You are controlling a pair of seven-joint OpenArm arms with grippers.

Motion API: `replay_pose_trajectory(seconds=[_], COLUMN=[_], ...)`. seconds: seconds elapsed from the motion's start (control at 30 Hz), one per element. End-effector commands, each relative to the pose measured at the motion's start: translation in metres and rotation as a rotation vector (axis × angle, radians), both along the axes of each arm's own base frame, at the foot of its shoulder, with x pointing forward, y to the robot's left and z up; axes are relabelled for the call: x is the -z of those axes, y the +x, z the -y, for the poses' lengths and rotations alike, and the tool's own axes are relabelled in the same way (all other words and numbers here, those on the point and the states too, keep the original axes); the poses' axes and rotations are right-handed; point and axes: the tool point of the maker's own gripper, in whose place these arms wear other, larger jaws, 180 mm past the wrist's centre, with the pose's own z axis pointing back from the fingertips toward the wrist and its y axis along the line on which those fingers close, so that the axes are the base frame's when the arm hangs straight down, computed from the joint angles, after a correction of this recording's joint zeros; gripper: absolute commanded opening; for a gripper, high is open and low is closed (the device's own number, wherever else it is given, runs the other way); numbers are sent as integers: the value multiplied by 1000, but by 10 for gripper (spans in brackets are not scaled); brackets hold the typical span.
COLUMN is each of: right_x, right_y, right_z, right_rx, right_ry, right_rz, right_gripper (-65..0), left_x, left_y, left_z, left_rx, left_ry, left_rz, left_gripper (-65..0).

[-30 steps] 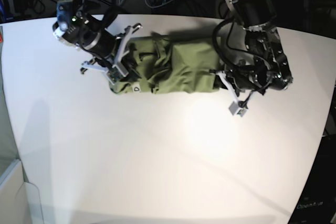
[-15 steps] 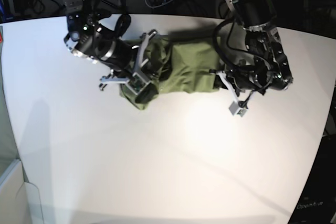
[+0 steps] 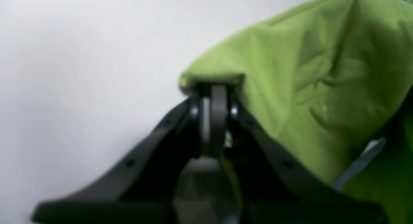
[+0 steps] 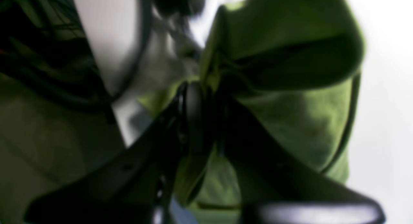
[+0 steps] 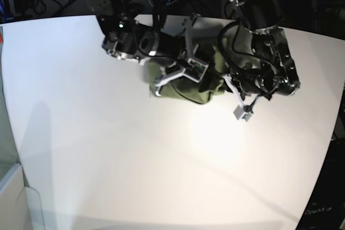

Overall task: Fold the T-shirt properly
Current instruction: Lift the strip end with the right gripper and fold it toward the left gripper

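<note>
The T-shirt (image 5: pixel 186 87) is bunched into a compact green heap at the far middle of the white worktop (image 5: pixel 135 165) — one edge is pinched by the closed left end effector (image 3: pixel 214 95), another fold by the closed right end effector (image 4: pixel 201 98), both arms close together.

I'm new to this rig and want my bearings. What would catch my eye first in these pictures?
The bunched green T-shirt at the far middle of the white table stands out. Both black arms crowd over it: the right end effector, shut on the cloth, reaches across from the base view's left, and the left end effector pinches a fold at the shirt's other end.
</note>
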Motion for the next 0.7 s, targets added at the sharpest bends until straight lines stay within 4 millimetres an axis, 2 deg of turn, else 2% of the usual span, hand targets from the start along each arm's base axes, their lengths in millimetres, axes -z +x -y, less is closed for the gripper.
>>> replay_pose_trajectory(seconds=[0.0, 0.13, 0.27, 0.4, 0.53, 0.67], right_x=[-12, -14, -8, -6, -12, -9], right_y=[1, 4, 6, 2, -5, 0], right_z=[-7, -7, 4, 0, -15, -16], right_rx=[-13, -18, -27, -37, -70, -70], right_ry=[44, 41, -2, 2, 29, 23], right_rz=[23, 35, 48, 38, 40, 36], right_gripper=[-649, -649, -649, -649, -649, -646], left_x=[10, 10, 10, 10, 8, 7], left_y=[-14, -14, -14, -14, -12, -11], left_z=[-11, -11, -11, -11, -12, -11], left_rx=[20, 20, 20, 20, 19, 18], left_ry=[74, 74, 74, 74, 75, 72], left_rz=[-73, -73, -72, -73, -64, -59], left_gripper=[-608, -608, -608, -608, -608, -608])
